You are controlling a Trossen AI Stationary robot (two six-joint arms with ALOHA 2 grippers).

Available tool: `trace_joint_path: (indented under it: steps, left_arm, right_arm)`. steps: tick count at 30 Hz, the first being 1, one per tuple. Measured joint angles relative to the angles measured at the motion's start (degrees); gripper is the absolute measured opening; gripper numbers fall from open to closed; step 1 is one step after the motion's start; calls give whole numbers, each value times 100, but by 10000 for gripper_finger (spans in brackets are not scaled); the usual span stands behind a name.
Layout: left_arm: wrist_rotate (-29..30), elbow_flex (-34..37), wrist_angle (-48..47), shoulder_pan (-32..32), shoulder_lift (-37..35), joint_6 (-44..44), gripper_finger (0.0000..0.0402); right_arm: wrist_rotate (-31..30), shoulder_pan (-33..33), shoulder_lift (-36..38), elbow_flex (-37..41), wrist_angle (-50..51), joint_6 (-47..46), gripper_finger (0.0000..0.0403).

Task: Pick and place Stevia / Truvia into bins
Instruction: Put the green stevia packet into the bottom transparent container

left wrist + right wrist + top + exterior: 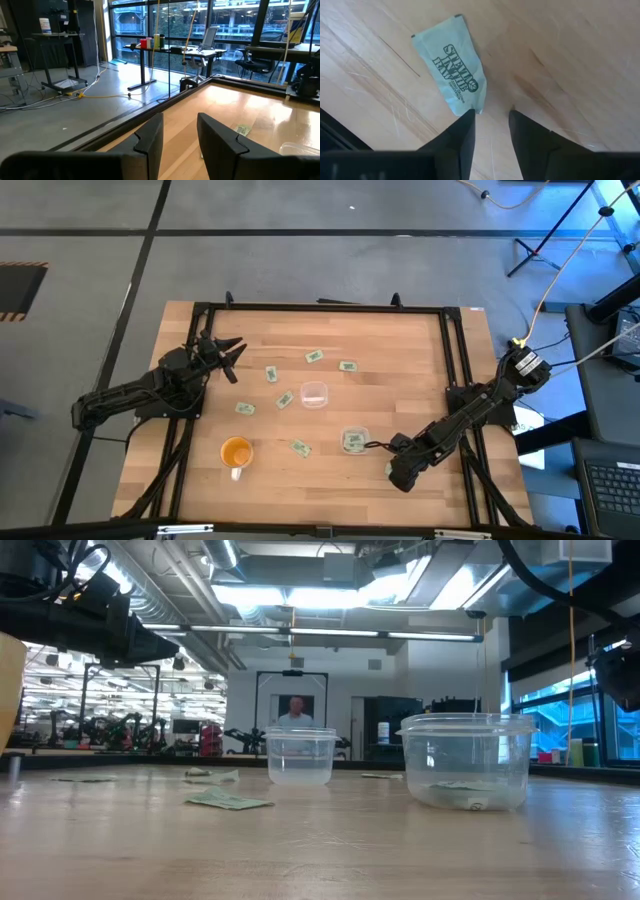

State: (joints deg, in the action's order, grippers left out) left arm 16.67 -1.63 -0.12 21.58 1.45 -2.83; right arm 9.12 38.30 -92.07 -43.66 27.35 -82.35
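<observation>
1. Your right gripper [490, 117] stands open, low over the bench [570, 60], beside a green sweetener packet [456, 62] lying flat.
2. It looks light, thin and floppy; pinch one short edge.
3. Your left gripper [180, 132] waits half-open at the far side.

Overhead and tabletop views share both cups [314, 394].

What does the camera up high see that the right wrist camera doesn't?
Only the high view shows the orange cup, both clear cups, and the left gripper waiting, open, at the table's far left. Only the right wrist view shows "Stevia" printed on a packet by the open right gripper. Both show the wooden table.
</observation>
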Motion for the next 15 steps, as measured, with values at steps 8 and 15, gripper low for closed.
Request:
trace_joint_path:
  steps: [8, 15]
  left_arm:
    - [0, 0, 0, 2, 0, -2, 114]
    - [0, 0, 0, 1, 0, -1, 114]
  right_arm:
    - [2, -50, 0, 6, -30, -144, 126]
    - [-49, -55, 0, 6, -61, -144, 127]
